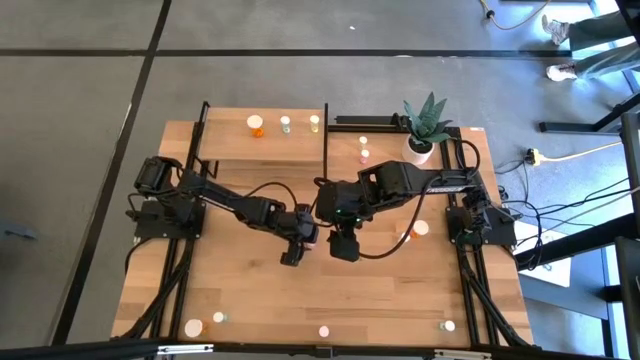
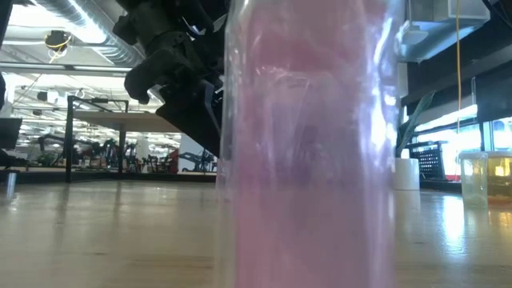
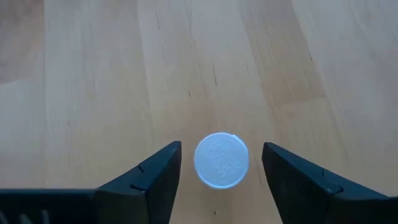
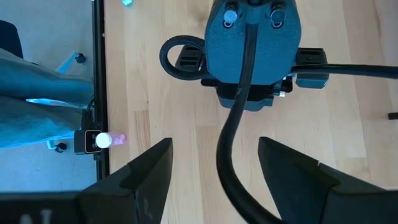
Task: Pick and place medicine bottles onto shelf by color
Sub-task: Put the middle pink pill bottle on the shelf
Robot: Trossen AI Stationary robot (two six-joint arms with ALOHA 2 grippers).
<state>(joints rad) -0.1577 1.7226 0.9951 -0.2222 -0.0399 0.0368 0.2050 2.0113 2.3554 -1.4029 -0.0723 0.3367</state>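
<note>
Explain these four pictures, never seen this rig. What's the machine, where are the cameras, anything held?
Two dark robot arms work at a wooden table. One picture looks straight down, one sits at tabletop height, and one camera rides on each wrist. In the overhead view both arms meet mid-table. The left end effector points down with its fingers either side of a white bottle cap, gaps visible, so nothing is gripped yet. The right end effector is open and empty. The low view is mostly blocked by a pink bottle. A shelf at the back carries three bottles; a potted plant stands beside it.

Even overhead lighting; soft shadows on the worktop (image 1: 250,290); a pink bottle (image 2: 308,144) looms blurred, out of focus; ceiling lamps glare behind.
</note>
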